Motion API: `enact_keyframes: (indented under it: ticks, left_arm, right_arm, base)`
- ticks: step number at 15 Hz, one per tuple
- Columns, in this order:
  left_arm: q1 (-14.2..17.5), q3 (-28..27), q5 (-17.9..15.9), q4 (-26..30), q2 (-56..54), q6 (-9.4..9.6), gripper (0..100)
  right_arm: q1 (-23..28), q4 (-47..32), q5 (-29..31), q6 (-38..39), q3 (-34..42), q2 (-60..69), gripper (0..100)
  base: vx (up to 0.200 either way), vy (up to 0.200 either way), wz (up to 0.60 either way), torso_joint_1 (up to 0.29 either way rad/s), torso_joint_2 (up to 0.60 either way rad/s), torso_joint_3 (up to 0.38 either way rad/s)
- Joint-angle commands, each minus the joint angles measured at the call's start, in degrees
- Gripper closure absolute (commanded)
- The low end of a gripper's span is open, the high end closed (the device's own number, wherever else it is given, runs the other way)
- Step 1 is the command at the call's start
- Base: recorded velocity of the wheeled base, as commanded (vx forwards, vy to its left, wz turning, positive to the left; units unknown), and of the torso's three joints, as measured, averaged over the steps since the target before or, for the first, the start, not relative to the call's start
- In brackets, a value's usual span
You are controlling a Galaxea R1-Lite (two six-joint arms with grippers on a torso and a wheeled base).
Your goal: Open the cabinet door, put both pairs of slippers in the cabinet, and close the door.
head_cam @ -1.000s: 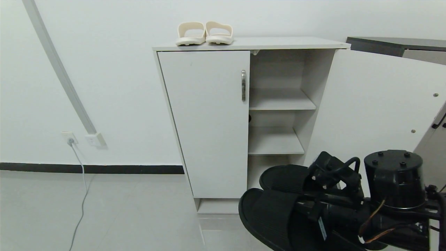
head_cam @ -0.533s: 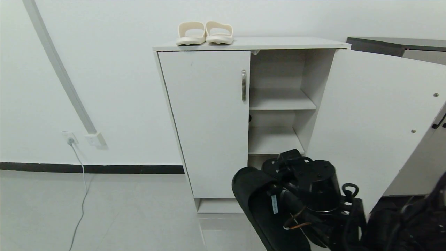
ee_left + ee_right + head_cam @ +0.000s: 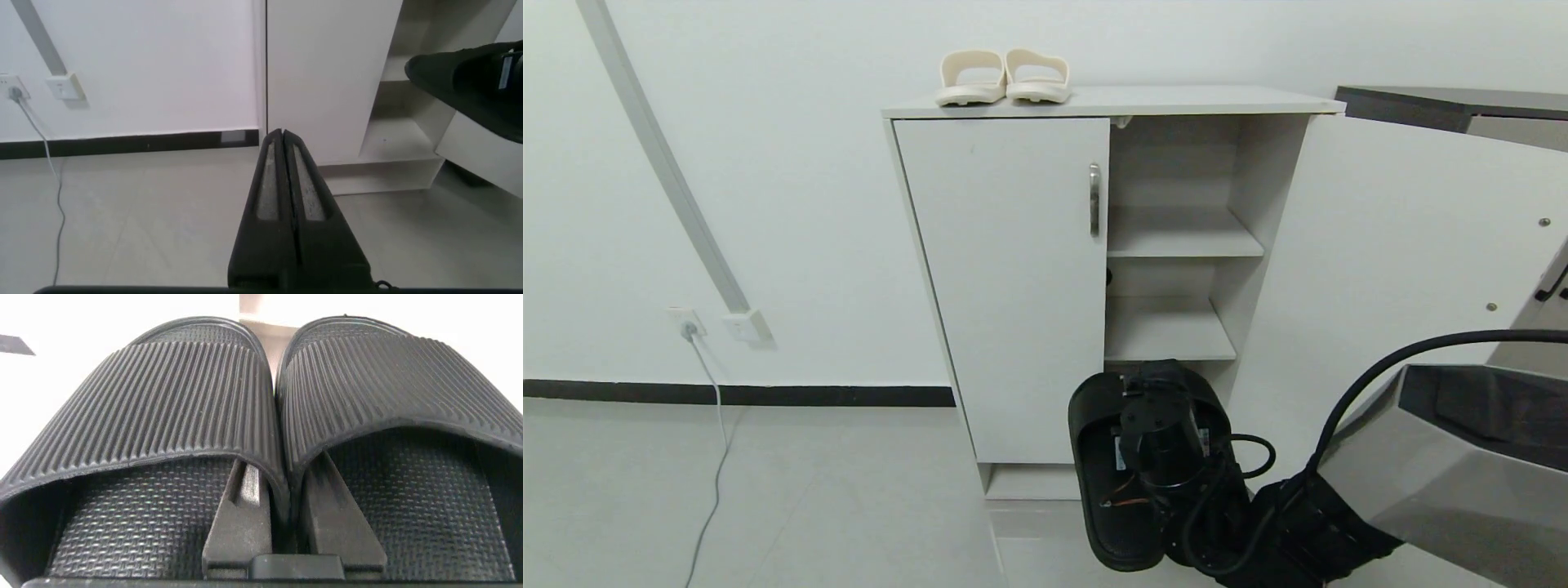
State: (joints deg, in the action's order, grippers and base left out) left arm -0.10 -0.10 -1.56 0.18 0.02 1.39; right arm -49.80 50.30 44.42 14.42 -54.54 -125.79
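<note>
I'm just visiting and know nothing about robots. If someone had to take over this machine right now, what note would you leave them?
Right gripper: shut on the black slippers, holding them low in front of the cabinet's lowest open compartment.
Left gripper: shut, holding nothing.
Beige slippers: on top of the cabinet.
Done: right door is open.
Left: set the black pair inside, then the beige pair, then close the door.

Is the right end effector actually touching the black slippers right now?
Touching. The right wrist view shows the right end effector with a finger inside each of the black slippers, pinching their adjoining strap edges together.
</note>
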Motion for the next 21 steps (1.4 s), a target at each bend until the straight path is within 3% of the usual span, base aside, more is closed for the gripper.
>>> enact_keyframes:
  ticks: [1,5,21]
  left_arm:
    - [0.0,0.0,0.0,0.0,0.2,0.02,100]
    - [0.0,0.0,0.0,0.0,0.2,-0.07,100]
    - [0.0,0.0,0.0,0.0,0.2,-0.25,100]
  right_arm:
    - [0.1,0.1,0.0,0.0,-0.2,-1.5,100]
    - [0.8,0.2,-0.1,0.0,-0.6,-2.5,100]
    - [6.7,2.5,-0.2,0.0,-3.8,-9.5,100]
  base:
    - [0.000,-0.200,0.00,0.002,0.00,0.002]
    - [0.000,-0.200,0.00,0.001,0.00,0.002]
    - [0.000,0.000,0.00,0.000,0.00,0.000]
